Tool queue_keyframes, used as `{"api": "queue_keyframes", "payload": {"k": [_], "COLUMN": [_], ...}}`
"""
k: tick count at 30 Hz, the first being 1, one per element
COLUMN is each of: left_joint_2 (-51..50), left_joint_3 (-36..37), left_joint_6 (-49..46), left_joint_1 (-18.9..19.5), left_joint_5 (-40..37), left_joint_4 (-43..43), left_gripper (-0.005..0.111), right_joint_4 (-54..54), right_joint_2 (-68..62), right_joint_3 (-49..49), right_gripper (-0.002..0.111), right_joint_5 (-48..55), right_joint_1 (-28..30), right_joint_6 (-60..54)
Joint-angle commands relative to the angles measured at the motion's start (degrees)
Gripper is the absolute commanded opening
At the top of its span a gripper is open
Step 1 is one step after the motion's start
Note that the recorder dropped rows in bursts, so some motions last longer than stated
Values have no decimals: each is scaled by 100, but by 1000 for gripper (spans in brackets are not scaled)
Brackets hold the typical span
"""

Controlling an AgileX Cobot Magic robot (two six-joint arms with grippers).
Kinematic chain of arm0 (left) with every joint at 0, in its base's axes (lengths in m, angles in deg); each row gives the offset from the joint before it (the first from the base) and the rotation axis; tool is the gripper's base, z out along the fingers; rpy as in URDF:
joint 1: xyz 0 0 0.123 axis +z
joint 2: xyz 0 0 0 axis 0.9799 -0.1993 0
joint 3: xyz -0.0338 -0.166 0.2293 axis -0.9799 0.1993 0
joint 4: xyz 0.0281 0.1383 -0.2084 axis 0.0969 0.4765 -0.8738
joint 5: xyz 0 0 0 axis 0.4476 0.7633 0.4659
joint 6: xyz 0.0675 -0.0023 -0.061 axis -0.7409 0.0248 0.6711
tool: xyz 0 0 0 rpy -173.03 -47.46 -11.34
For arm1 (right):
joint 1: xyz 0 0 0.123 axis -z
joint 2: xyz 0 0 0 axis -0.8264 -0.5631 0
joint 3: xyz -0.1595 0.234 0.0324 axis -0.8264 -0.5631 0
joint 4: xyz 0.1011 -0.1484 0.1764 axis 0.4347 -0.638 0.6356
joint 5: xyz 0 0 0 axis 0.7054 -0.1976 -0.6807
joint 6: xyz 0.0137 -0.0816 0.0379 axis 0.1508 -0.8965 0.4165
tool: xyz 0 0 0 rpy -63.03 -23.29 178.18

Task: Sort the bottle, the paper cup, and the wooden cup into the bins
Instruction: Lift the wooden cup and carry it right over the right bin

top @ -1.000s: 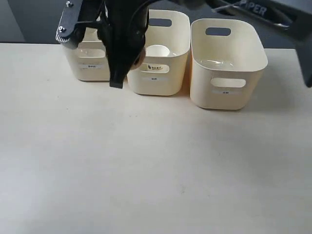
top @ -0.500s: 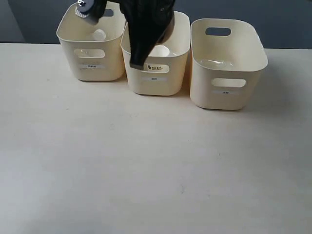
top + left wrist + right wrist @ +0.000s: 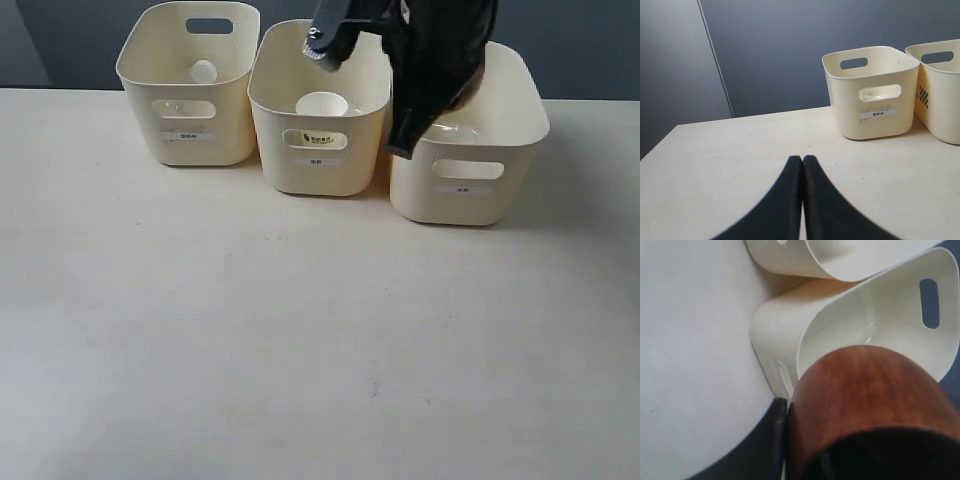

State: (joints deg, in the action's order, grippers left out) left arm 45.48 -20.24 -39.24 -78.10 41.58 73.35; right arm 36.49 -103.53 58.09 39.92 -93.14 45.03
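The right pincer (image 3: 428,112) pinches the wooden cup (image 3: 865,400) above the right bin (image 3: 470,195), and its arm hides that bin's far rim. Just beside it, the middle bin (image 3: 318,165) holds the paper cup (image 3: 322,103), and the left bin (image 3: 190,140) holds the bottle (image 3: 203,71). The left pincer (image 3: 802,185), pressed together, hovers over the surface (image 3: 300,330). Half a second earlier the right pincer hung over the middle bin.

Glossy black right arm (image 3: 445,60) with a round silver knob (image 3: 316,47); left tool (image 3: 802,158) has smooth, tapered black fingers (image 3: 784,200)
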Motion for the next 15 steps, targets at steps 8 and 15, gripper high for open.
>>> {"api": "queue_keyframes", "payload": {"k": [8,15], "left_joint_2": [28,28], "left_joint_3": [10,10], "left_joint_6": [8,8], "left_joint_1": [3,3], "left_joint_5": [40,40], "left_joint_4": [0,0], "left_gripper": [0,0], "right_joint_4": [699,1802], "right_joint_2": [265,128], "right_joint_3": [-758,-814], "right_gripper": [-1,-1], "right_joint_5": [-1730,-2762], "right_joint_1": [1305,2144], "right_joint_6": [-22,-489]}}
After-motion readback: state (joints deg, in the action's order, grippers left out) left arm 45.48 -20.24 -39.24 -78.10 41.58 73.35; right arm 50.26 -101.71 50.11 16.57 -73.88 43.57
